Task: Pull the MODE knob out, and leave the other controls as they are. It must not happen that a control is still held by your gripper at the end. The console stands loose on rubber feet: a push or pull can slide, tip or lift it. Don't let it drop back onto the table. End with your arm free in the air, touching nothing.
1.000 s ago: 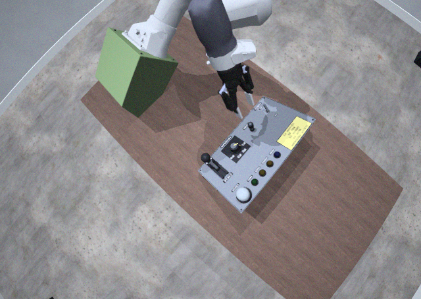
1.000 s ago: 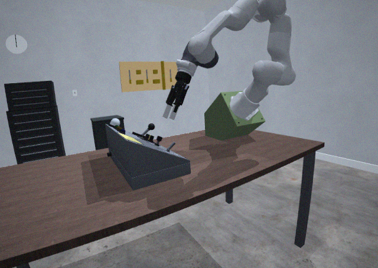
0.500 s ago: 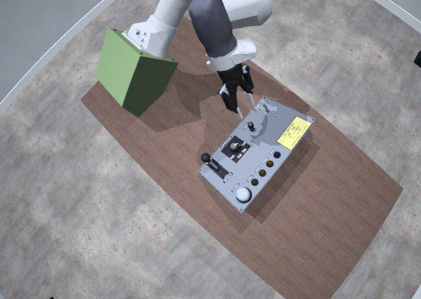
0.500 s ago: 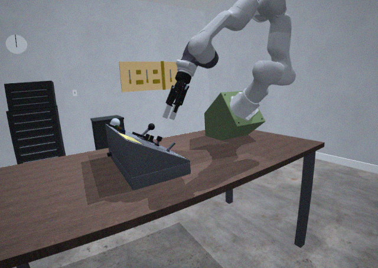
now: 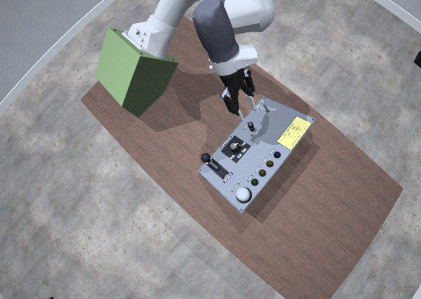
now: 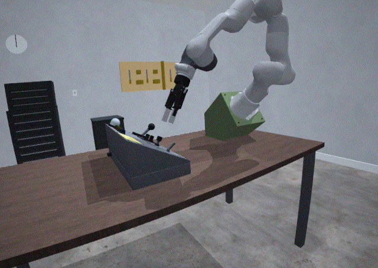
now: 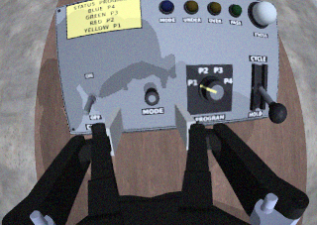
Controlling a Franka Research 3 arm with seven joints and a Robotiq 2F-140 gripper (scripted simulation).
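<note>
The grey sloped console (image 5: 268, 142) (image 6: 146, 161) (image 7: 113, 54) stands on the wooden table (image 5: 323, 203). The MODE knob (image 5: 250, 126) (image 7: 153, 94), small and dark, sits near the console's edge closest to the arm, between a metal toggle (image 5: 266, 107) (image 7: 90, 102) and the black PROGRAM rotary selector (image 5: 234, 147) (image 7: 209, 89). My gripper (image 5: 245, 109) (image 6: 168, 117) (image 7: 148, 115) hangs in the air above that edge, well clear of the panel, pointing down at it. Its fingers are partly open with nothing between them. In the wrist view the knob lies just beyond the gap between the fingertips.
A lever with a black ball (image 5: 205, 157) (image 7: 277, 113), a white round button (image 5: 243, 194) (image 7: 264, 13), several coloured buttons (image 5: 262, 172) and a yellow note (image 5: 293, 132) (image 7: 99, 15) are also on the panel. The arm's green base block (image 5: 132, 71) (image 6: 225, 118) stands on the table behind.
</note>
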